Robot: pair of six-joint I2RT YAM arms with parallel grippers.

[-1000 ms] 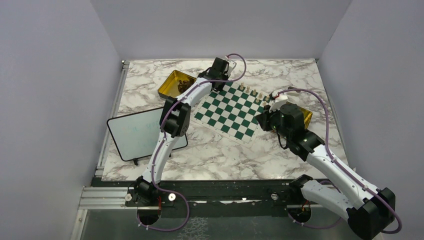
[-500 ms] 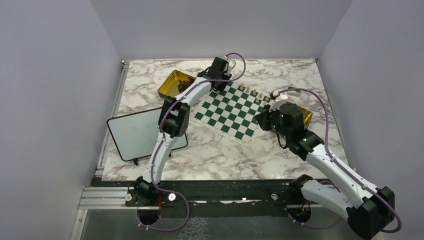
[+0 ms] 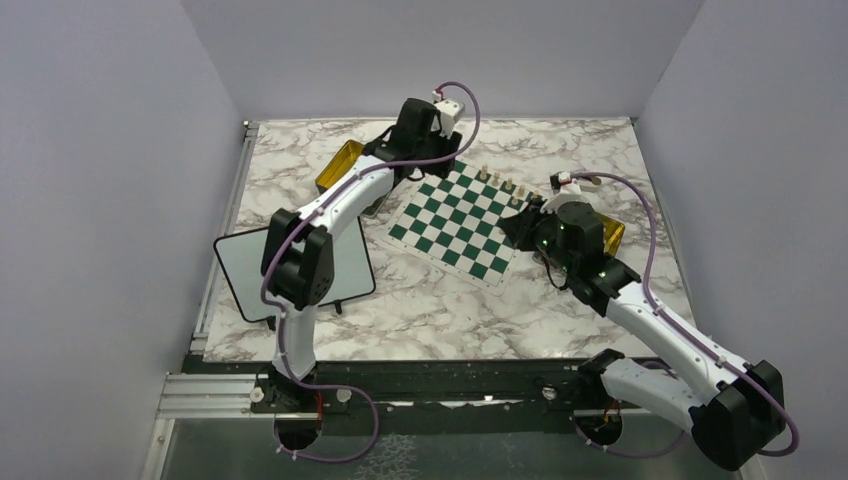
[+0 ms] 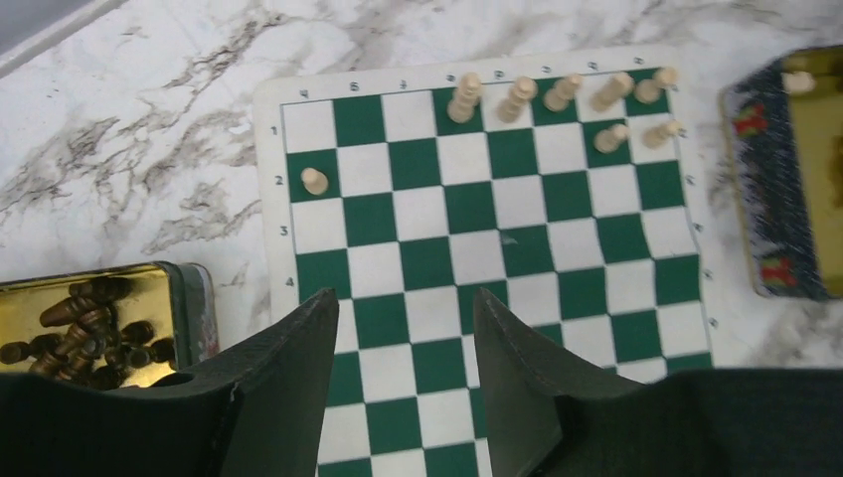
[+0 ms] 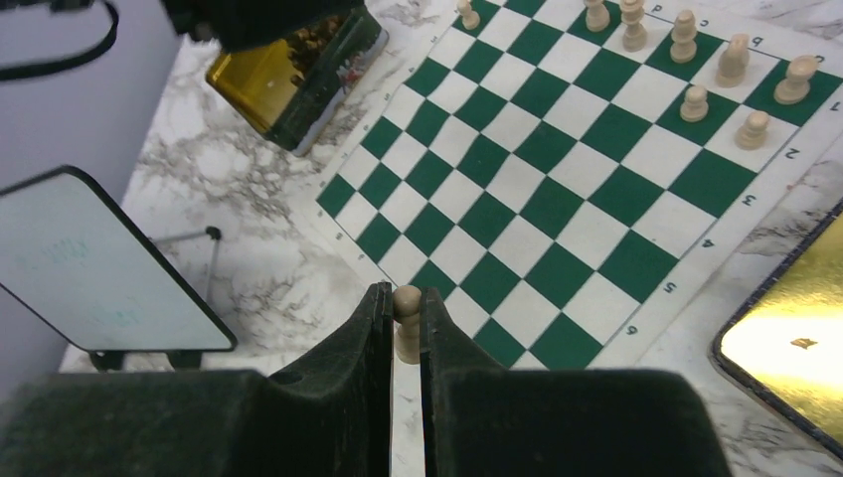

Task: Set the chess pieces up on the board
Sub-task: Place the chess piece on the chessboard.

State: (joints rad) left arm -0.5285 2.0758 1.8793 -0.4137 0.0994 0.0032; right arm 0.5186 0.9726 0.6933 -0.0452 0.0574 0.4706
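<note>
The green and white board (image 3: 455, 222) lies in the middle of the marble table; it also shows in the left wrist view (image 4: 477, 234) and the right wrist view (image 5: 537, 189). Several pale chess pieces (image 3: 500, 185) stand along its far right edge (image 4: 557, 94). One pale pawn (image 4: 314, 180) stands alone near the board's left edge. My right gripper (image 5: 406, 298) is shut on a pale pawn (image 5: 406, 323) and hovers off the board's near right edge (image 3: 522, 225). My left gripper (image 4: 403, 308) is open and empty, raised above the board's far left side (image 3: 405, 165).
A gold tin (image 3: 340, 168) holding dark pieces (image 4: 80, 323) sits left of the board. A second gold tin (image 3: 612, 236) sits right of it (image 5: 795, 343). A black-framed whiteboard (image 3: 260, 265) stands at the near left.
My left arm has lifted away from the board's far corner. My right gripper has shifted slightly towards the board with the pawn.
</note>
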